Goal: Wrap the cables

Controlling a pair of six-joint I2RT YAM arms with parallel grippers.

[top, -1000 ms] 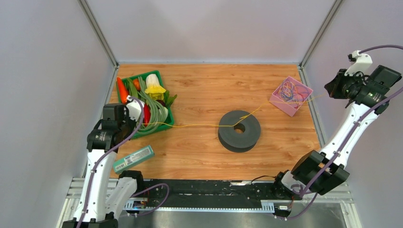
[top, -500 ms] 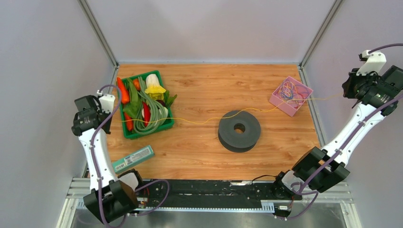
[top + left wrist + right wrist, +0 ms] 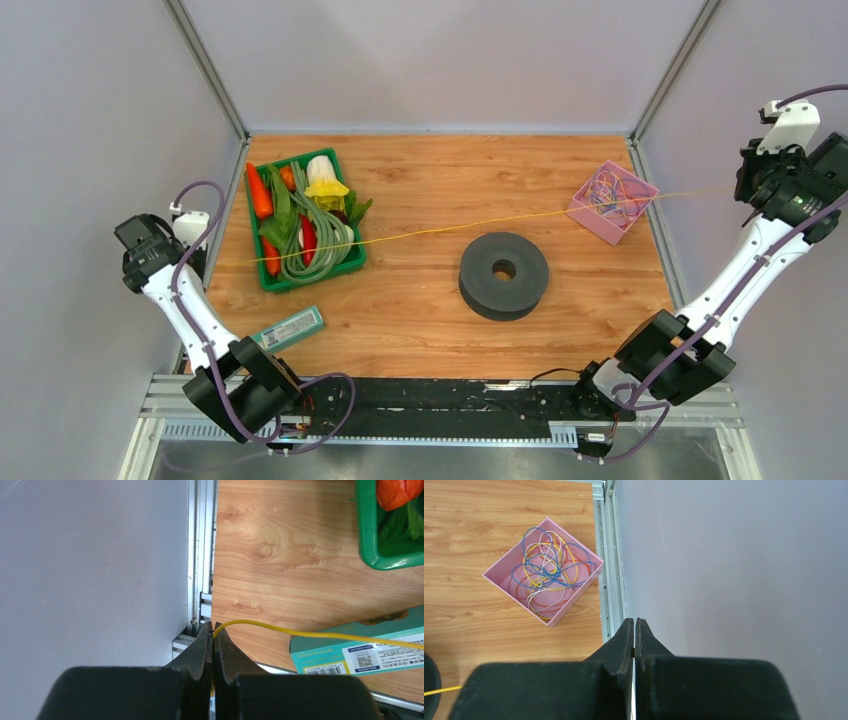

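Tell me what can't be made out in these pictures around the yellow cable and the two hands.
- Right wrist view: right hand shut, yet the yellow cable does not show at its tips; too thin or hidden between them.
- Top view: cable fades before the left hand; too thin.
- Left wrist view: green tray and teal box cut by frame edges.
- Right wrist view: black spool, only a sliver at the left edge.

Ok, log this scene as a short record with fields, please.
yellow strand: stretched taut across the table, over green tray and pink box
left fingers: shut on strand's end, past the table's left edge
right fingers: shut, strand runs to them
pink box: holds tangled coloured cables
black spool: bare, strand passes behind it
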